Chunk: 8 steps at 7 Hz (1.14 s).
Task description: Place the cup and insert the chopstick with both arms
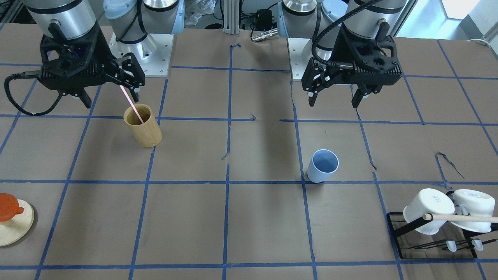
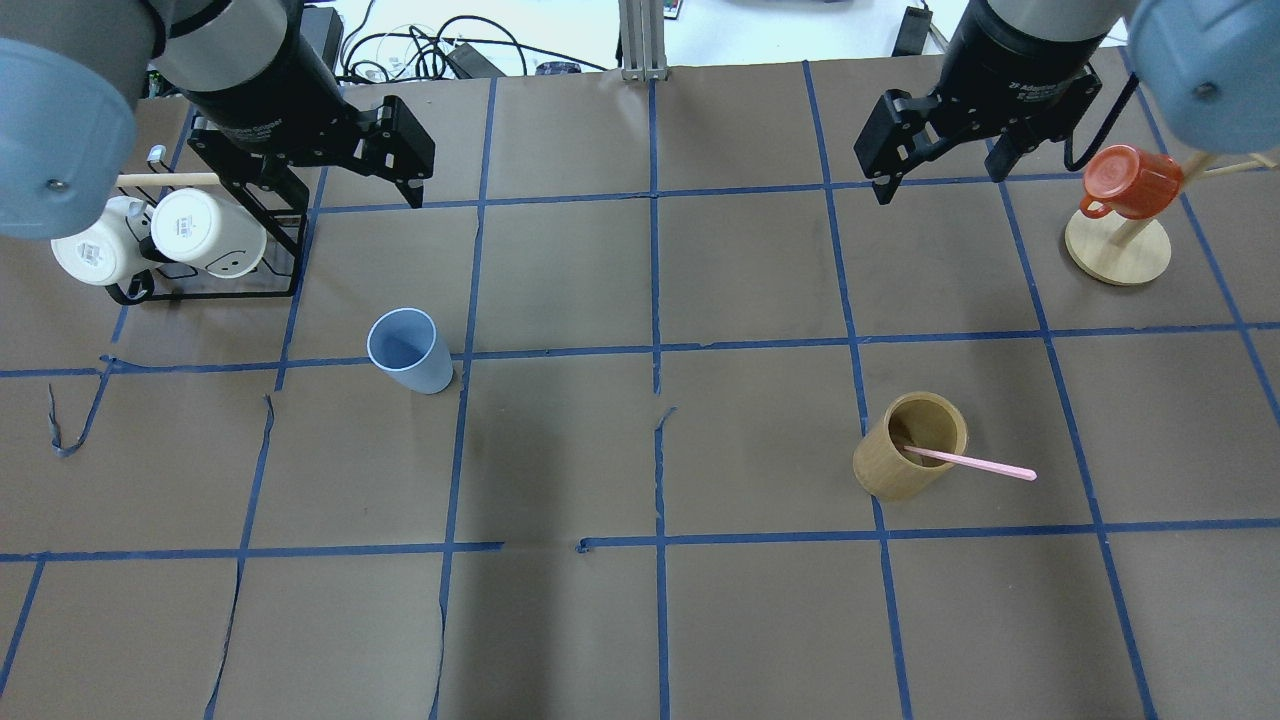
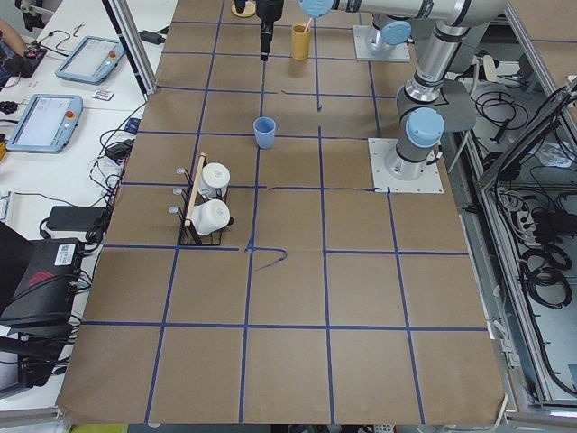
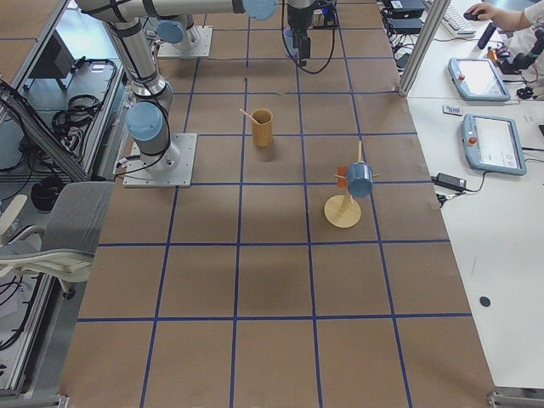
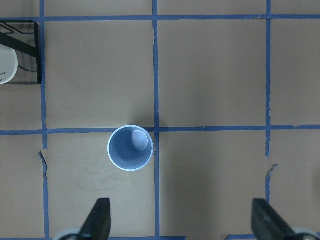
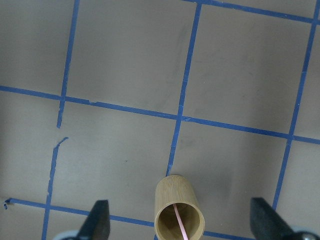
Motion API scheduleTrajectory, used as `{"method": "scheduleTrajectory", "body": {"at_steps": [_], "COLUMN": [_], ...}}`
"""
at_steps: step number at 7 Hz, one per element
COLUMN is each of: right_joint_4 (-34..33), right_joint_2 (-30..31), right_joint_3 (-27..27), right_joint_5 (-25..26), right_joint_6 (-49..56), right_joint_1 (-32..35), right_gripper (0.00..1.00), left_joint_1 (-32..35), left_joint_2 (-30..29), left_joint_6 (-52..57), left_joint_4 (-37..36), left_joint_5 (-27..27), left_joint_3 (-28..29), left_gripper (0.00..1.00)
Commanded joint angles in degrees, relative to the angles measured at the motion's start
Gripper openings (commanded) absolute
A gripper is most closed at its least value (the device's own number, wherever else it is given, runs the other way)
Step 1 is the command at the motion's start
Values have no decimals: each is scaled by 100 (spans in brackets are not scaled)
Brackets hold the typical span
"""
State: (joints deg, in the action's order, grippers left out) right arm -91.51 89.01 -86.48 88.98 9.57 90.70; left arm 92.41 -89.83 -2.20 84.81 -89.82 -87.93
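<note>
While one chopstick (image 2: 970, 463) leans in one holder (image 2: 885, 472), one cup (image 2: 410, 355) stands.

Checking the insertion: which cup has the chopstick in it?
The bamboo cup, with the pink chopstick leaning out; the blue cup stands empty.

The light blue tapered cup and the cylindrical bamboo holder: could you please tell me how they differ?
The light blue tapered cup narrows toward its base; the cylindrical bamboo holder has straight walls. The cup is empty; the holder has a thin pink chopstick leaning over its rim. The cup stands on the robot's left side, the holder on its right. Both stand upright.
</note>
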Motion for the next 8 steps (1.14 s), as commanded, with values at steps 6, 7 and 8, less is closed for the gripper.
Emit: {"method": "scheduleTrajectory", "body": {"at_steps": [6, 7, 8], "right_joint_4": [28, 37, 37], "right_joint_2": [2, 2, 28], "right_joint_3": [-26, -26, -26], "right_joint_5": [-48, -39, -4], "right_joint_6": [-245, -245, -141], "right_joint_1": [-35, -61, -61], "right_gripper": [100, 100, 100], "left_joint_1": [-39, -39, -39], "left_joint_2": [36, 36, 45], "left_joint_6": [9, 0, 0], "left_joint_4": [0, 0, 18], "left_joint_5": [8, 0, 0], "left_joint_3": [-40, -48, -57], "left_gripper": [100, 100, 100]}}
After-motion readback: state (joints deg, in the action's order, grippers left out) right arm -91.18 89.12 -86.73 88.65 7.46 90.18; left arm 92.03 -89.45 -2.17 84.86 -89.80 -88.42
